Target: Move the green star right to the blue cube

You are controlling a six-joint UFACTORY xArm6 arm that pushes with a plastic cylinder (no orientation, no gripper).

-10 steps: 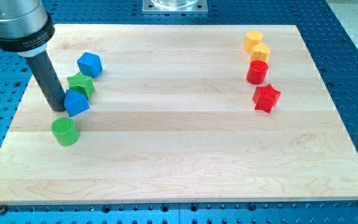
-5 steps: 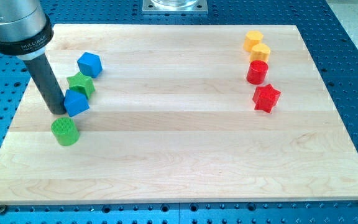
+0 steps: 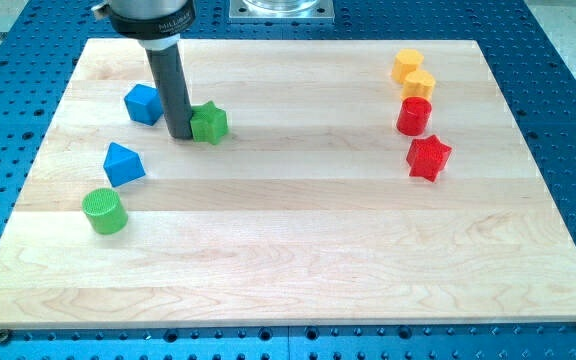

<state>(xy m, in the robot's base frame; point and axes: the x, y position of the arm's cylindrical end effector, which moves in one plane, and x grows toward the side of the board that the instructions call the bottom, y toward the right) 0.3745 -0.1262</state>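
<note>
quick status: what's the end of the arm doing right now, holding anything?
My tip: no jaws, just a rod, holding nothing; it sits against the view's left side of the green star, with the blue cube on the tip's other side.

A straight dark rod is being held upright from the view's top left, my tip (image 3: 180,135) being rested low.

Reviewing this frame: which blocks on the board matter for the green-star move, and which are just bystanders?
In the job: green star; blue cube; my tip, touching the star's left side, between star and cube.

Lying about: blue triangular block; green cylinder; two yellow blocks; red cylinder; red star.
</note>
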